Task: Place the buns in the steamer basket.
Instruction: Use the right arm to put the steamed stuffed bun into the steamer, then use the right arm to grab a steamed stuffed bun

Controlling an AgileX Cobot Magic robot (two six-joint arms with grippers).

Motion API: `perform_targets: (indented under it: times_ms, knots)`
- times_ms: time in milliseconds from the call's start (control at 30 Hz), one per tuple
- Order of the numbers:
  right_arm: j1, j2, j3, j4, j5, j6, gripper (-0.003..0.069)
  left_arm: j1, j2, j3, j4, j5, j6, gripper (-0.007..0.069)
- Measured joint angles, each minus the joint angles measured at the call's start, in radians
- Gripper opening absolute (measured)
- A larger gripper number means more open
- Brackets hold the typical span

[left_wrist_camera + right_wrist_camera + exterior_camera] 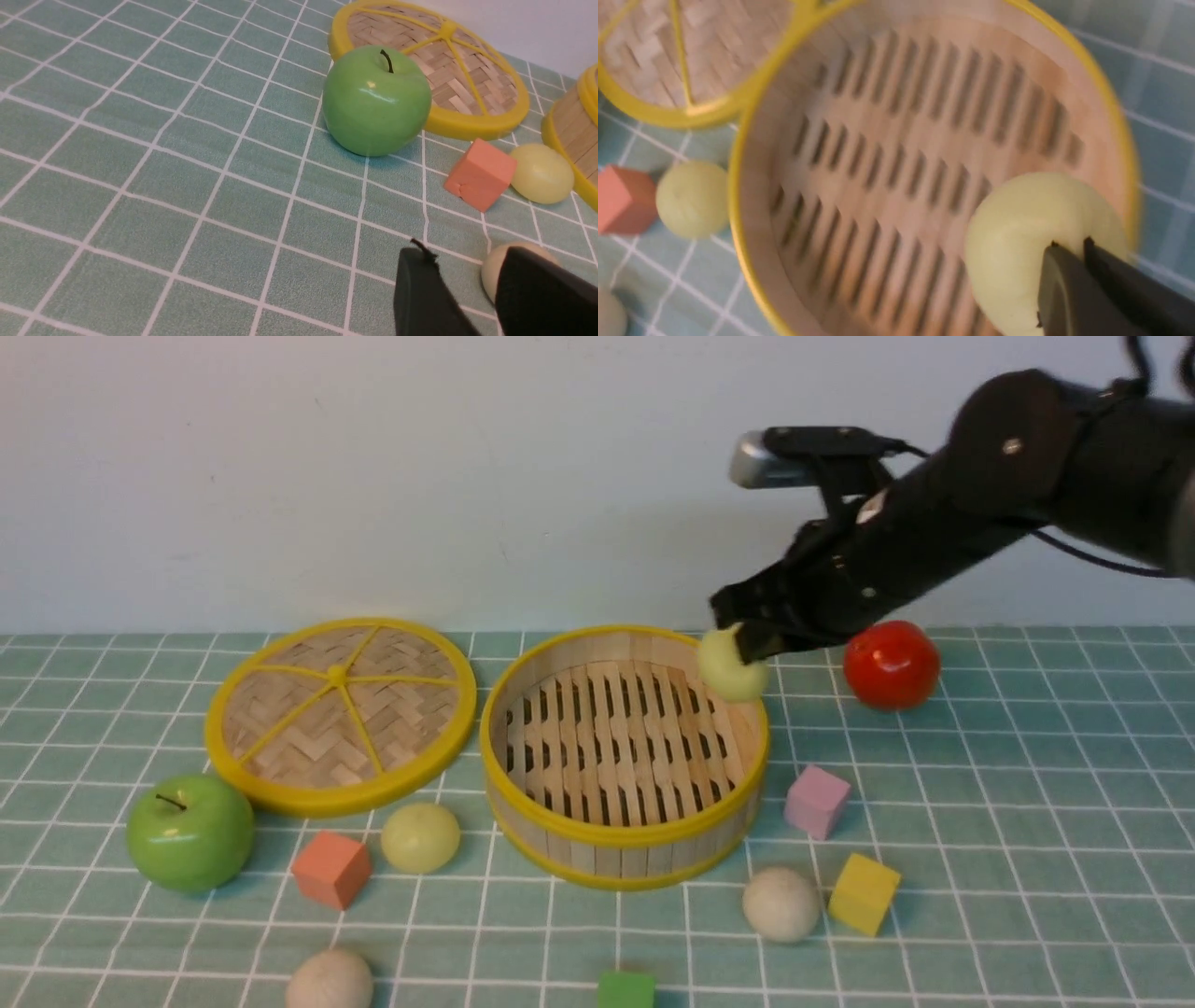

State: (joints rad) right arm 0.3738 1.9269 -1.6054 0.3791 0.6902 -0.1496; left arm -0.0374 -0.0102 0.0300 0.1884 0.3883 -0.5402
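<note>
- The buns are four small balls, and none of them rests on the floor of the steamer basket (624, 859).
- The right claw (1071, 242) is pinching the held bun (731, 677), a pale yellow-green one, up in the air.
- The held bun hangs just under the right claw's tips and a little to the left of them, by the right, far side of the basket. In the front view it covers a bit of the rim.
- It is round, so I see no long side and no way that it points. The claw reaches down to it from the right.
- The right arm is the near one for this bun. I think it should go a bit left, over the slats, then down, and then let go. If it lets go too soon, the bun could bump the rim and roll out.
- The left claw (467, 252) has its tips spread apart, with nothing in them.
- The other yellow-green bun (420, 838) sits between the orange block (332, 869) and the basket.
- One beige bun (781, 903) is beside the yellow block (864, 894). The other beige bun (330, 980) is at the near left.
- The job looks just begun, I think.
</note>
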Motion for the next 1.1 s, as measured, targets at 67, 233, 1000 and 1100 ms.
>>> perform_targets:
  times_ms: [67,233,1000,1100]
  knots:
    - [0.013,0.064,-0.040,0.001,-0.021,-0.006,-0.0004,0.000,0.000,0.000,0.000,0.000,0.000,0.0238]
    - [0.017,0.219,-0.132,-0.007,-0.065,-0.010,-0.0004,0.000,0.000,0.000,0.000,0.000,0.000,0.0238]
    - [-0.011,-0.020,-0.157,-0.088,0.224,0.003,0.0493,0.000,0.000,0.000,0.000,0.000,0.000,0.0238]
    - [-0.040,-0.100,-0.157,-0.131,0.326,0.048,0.0495,0.000,0.000,0.000,0.000,0.000,0.000,0.0238]
